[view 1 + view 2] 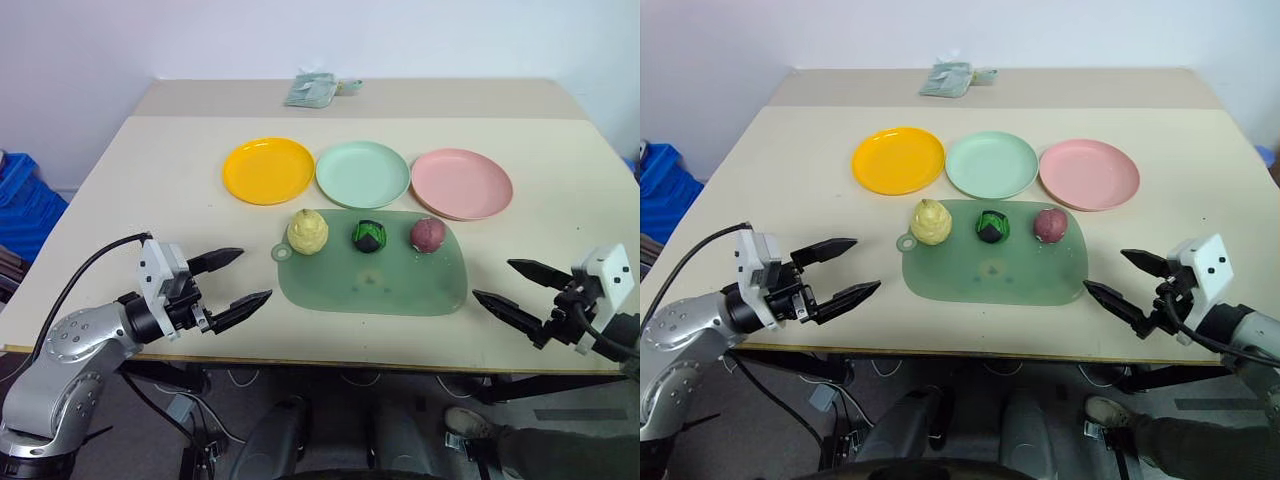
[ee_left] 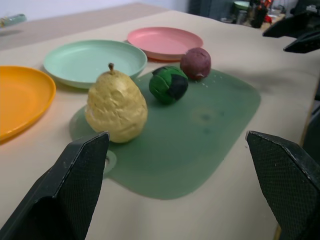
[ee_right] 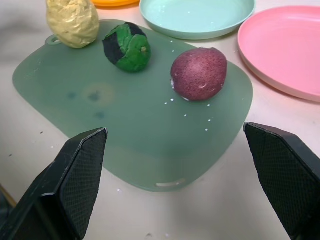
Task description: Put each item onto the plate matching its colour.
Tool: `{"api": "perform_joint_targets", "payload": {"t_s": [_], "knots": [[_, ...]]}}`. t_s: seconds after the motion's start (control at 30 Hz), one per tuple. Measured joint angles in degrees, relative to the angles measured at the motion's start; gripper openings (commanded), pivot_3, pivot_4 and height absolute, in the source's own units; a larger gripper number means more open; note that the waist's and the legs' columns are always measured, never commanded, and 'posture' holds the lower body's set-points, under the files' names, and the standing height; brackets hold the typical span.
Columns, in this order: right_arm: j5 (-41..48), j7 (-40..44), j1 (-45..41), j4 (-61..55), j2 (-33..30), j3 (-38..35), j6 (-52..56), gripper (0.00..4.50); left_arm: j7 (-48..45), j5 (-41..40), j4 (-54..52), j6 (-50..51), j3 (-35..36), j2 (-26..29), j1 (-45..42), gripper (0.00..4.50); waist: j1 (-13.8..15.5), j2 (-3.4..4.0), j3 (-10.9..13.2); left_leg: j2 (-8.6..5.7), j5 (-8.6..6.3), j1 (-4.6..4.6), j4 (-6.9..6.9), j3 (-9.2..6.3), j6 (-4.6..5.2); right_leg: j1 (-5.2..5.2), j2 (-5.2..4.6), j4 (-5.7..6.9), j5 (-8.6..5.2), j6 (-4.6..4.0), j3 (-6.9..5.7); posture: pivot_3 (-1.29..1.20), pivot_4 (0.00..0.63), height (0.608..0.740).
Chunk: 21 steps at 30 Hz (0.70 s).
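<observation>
Well apart, items (image 1: 368,236) between both grippers

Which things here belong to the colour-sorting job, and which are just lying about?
Belongs to the job:
yellow lump, green-and-black lump, red-purple lump
orange-yellow plate, mint green plate, pink plate

Just lying about:
green mat under the lumps
crumpled packet at the table's far edge
blue crate beside the table
</observation>
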Motion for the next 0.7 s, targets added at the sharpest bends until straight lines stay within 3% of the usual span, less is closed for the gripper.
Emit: {"api": "perform_joint_targets", "payload": {"t_s": [0.47, 0.7], "knots": [[-0.12, -0.13, -2.08, -0.74, 0.0, -0.55, -0.67, 4.47, 3.45, 0.13, -0.42, 2.15, -0.63, -0.87, -1.72, 4.5, 0.04, -0.05, 0.03, 0.0, -0.06, -0.09, 0.0, 0.02, 0.11, 0.02, 0.0, -0.25, 0.04, 0.01, -0.04, 0.0, 0.15, 0.74], [-0.37, -0.16, -6.81, -0.69, 0.46, 2.56, -3.11, 4.47, 7.3, 0.06, -0.11, 4.7, -0.65, -2.18, -4.71, 4.5, 0.07, -0.08, 0.04, 0.0, -0.05, -0.08, 0.01, 0.03, 0.11, 0.04, 0.01, -0.24, 0.06, 0.0, -0.05, 0.0, 0.15, 0.74]]}}
